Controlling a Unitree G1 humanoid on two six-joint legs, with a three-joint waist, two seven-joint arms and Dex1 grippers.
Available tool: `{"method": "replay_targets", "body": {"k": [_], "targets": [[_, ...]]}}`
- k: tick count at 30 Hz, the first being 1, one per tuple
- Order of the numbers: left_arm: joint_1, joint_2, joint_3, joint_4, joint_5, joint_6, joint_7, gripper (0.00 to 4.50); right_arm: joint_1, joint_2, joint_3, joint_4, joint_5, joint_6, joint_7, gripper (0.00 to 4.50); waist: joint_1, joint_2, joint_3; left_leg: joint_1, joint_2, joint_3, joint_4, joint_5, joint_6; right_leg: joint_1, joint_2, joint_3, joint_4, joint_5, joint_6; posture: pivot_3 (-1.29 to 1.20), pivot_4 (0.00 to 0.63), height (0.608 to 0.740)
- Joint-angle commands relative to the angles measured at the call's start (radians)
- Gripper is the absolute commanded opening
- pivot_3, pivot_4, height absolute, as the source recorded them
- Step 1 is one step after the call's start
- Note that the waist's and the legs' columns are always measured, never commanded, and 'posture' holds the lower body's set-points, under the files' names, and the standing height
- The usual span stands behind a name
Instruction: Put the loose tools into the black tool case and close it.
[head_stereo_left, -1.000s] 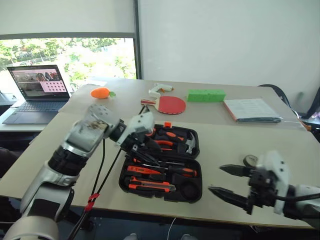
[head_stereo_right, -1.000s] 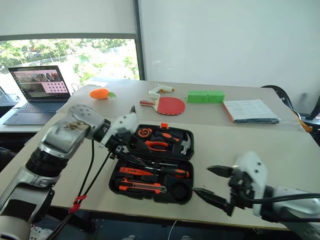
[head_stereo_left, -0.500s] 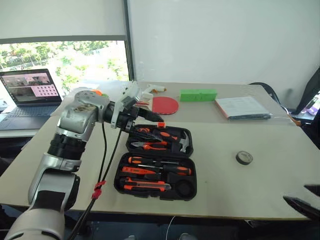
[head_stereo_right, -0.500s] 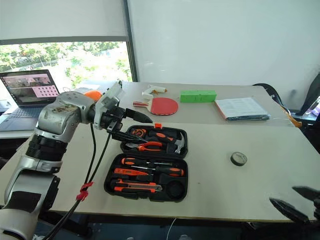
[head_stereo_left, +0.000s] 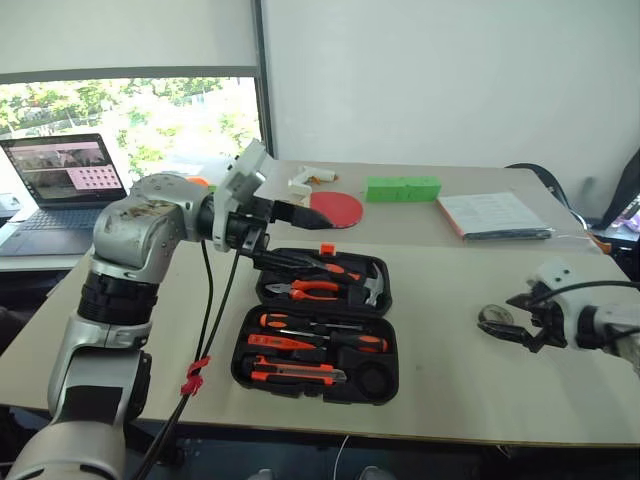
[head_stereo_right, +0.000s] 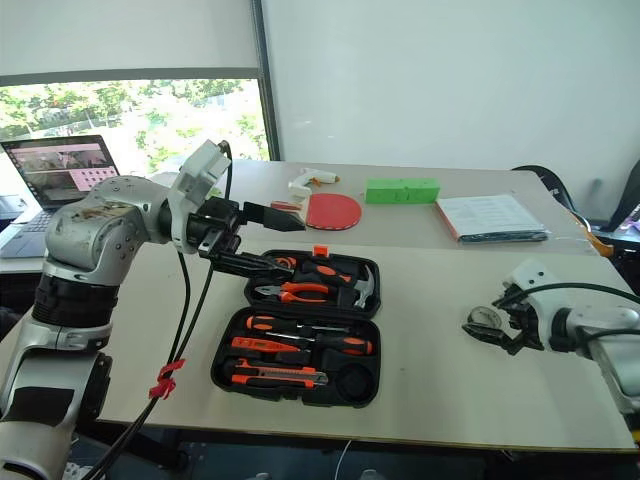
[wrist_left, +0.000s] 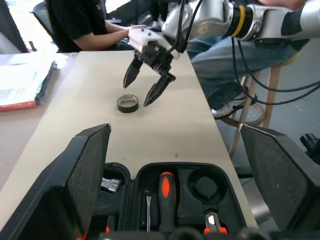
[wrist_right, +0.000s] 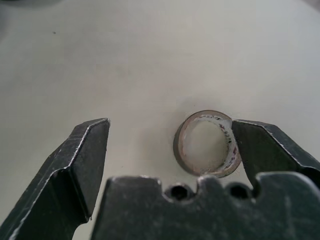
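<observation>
Right hand spread wide around small black tape roll, flat on pale worktop well apart from open black moulded tool case. Best centred before closing. Left hand wide, empty, above case.

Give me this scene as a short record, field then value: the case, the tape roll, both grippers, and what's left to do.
case: black tool case lies open on the table, tools in its recesses, round recess near its front corner empty
tape: tape roll lies flat on the table, outside the case
right gripper: right gripper open, tips down beside the roll, one finger close to its rim, not gripping
left gripper: left gripper open, empty, above the case's far half
left to do: roll into case, close lid
</observation>
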Motion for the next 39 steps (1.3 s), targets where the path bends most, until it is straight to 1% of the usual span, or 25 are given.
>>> {"method": "replay_targets", "body": {"k": [1,3,4,5,8,10,12,14,17,19,20,22,25,27,29,31,37,39], "targets": [[0.012,0.021,0.034,-0.055,-0.027,-0.001,0.021,4.48,-0.071,0.006,0.068,0.104,-0.075,-0.038,0.057,4.24,0.005,0.0,0.0,0.0,0.0,0.0,0.0,0.0,0.0,0.0,0.0,0.0,0.0,0.0,0.0,0.0,0.15,0.738],[0.018,0.028,0.038,-0.063,-0.031,0.0,0.033,4.5,-0.098,0.01,0.093,0.136,-0.092,-0.021,0.082,3.8,0.006,0.0,0.0,0.0,0.0,0.0,0.0,0.0,0.0,0.0,0.0,0.0,0.0,0.0,0.0,0.0,0.15,0.738],[0.02,0.031,0.039,-0.065,-0.033,0.0,0.037,4.5,-0.106,0.012,0.101,0.146,-0.097,-0.012,0.093,3.38,0.005,0.0,0.0,0.0,0.0,0.0,0.0,0.0,0.0,0.0,0.0,0.0,0.0,0.0,0.0,0.0,0.15,0.738],[0.023,0.034,0.038,-0.068,-0.032,-0.005,0.041,4.5,-0.106,0.014,0.106,0.144,-0.1,-0.013,0.103,3.11,0.005,0.0,0.0,0.0,0.0,0.0,0.0,0.0,0.0,0.0,0.0,0.0,0.0,0.0,0.0,0.0,0.15,0.738],[0.03,0.038,0.037,-0.077,-0.035,-0.012,0.055,4.5,-0.1,0.029,0.111,0.142,-0.122,-0.025,0.095,1.93,0.004,0.0,0.0,0.0,0.0,0.0,0.001,0.0,0.0,0.0,0.0,0.0,0.001,0.0,0.0,0.0,0.15,0.738],[0.035,0.039,0.038,-0.084,-0.04,-0.009,0.063,4.5,-0.094,0.039,0.097,0.144,-0.127,-0.038,0.081,1.35,0.003,0.0,0.0,0.001,0.0,0.0,0.001,0.0,0.0,0.0,0.0,0.0,0.001,0.0,0.0,0.0,0.15,0.738],[0.04,0.042,0.039,-0.091,-0.044,-0.009,0.066,4.5,-0.086,0.041,0.081,0.138,-0.123,-0.046,0.077,0.63,0.003,0.0,0.0,0.001,0.0,0.0,0.001,0.0,0.0,0.001,0.0,0.0,0.001,0.0,0.0,0.0,0.15,0.738],[0.047,0.048,0.04,-0.091,-0.043,-0.013,0.066,4.5,-0.063,0.024,0.052,0.084,-0.09,-0.041,0.107,0.02,0.003,0.0,0.0,0.001,0.0,0.0,0.001,0.0,0.0,0.001,0.0,0.0,0.001,0.001,0.0,0.0,0.15,0.738],[0.06,0.071,0.03,-0.082,-0.03,-0.023,0.046,4.5,-0.025,0.001,-0.008,-0.085,-0.005,0.004,0.172,0.02,0.004,0.0,0.0,0.001,0.0,0.0,0.001,0.0,0.0,0.0,0.0,0.0,0.001,0.001,0.0,0.0,0.15,0.738],[0.076,0.095,0.018,-0.082,-0.02,-0.037,0.023,4.5,-0.001,-0.009,-0.031,-0.34,0.12,0.107,0.229,0.02,-0.001,0.002,0.001,0.001,0.001,0.0,0.0,0.0,0.0,0.0,0.0,0.0,0.002,0.001,0.0,0.0,0.15,0.738],[0.082,0.104,0.014,-0.084,-0.019,-0.04,0.016,4.5,0.005,-0.006,-0.03,-0.446,0.165,0.146,0.238,0.02,-0.005,0.002,0.001,0.001,0.001,0.0,0.0,0.0,0.0,-0.001,0.0,0.0,0.002,0.001,0.0,0.0,0.15,0.738],[0.091,0.118,0.004,-0.088,-0.014,-0.048,0.001,4.5,0.006,0.006,-0.013,-0.585,0.216,0.192,0.231,0.02,-0.009,0.002,0.001,0.001,0.002,-0.002,0.0,0.0,0.0,0.0,0.002,-0.001,0.002,0.002,-0.001,0.0,0.15,0.738],[0.105,0.137,-0.017,-0.094,0.002,-0.074,-0.023,4.5,-0.009,0.04,0.03,-0.719,0.258,0.231,0.2,0.02,-0.004,0.002,0.001,0.001,0.002,-0.003,0.0,0.0,0.0,0.001,0.002,-0.003,0.002,0.001,-0.001,0.0,0.15,0.738],[0.11,0.144,-0.029,-0.096,0.006,-0.079,-0.032,4.5,-0.027,0.07,0.082,-0.767,0.27,0.261,0.184,0.02,0.001,0.002,0.002,0.001,0.001,-0.002,0.001,0.0,0.0,0.001,0.001,-0.002,0.002,0.001,-0.001,0.0,0.15,0.738],[0.113,0.15,-0.039,-0.102,0.011,-0.084,-0.041,4.5,-0.037,0.098,0.163,-0.782,0.229,0.252,0.163,0.02,0.006,0.001,0.002,0.001,0.001,-0.002,0.001,0.0,-0.001,0.001,0.001,-0.003,0.002,0.001,-0.001,0.0,0.15,0.738],[0.112,0.152,-0.044,-0.108,0.011,-0.081,-0.041,4.5,-0.039,0.111,0.218,-0.774,0.196,0.239,0.149,0.02,0.007,0.0,0.002,0.0,0.001,-0.002,0.001,0.0,-0.001,0.0,0.001,-0.003,0.001,0.001,-0.001,0.0,0.15,0.738],[0.119,0.171,-0.045,-0.142,0.002,-0.052,-0.043,4.5,-0.019,0.126,0.297,-0.789,0.182,0.233,0.158,0.02,0.006,0.0,0.002,-0.001,0.001,-0.002,0.001,0.0,-0.001,-0.001,0.0,-0.003,0.001,0.001,-0.001,0.0,0.15,0.738],[0.123,0.176,-0.046,-0.15,0.001,-0.047,-0.044,4.5,-0.018,0.12,0.321,-0.778,0.151,0.22,0.151,0.02,0.006,0.0,0.002,-0.001,0.001,-0.002,0.001,0.0,0.0,-0.001,0.001,-0.003,0.001,0.001,-0.001,0.0,0.15,0.738]]}}
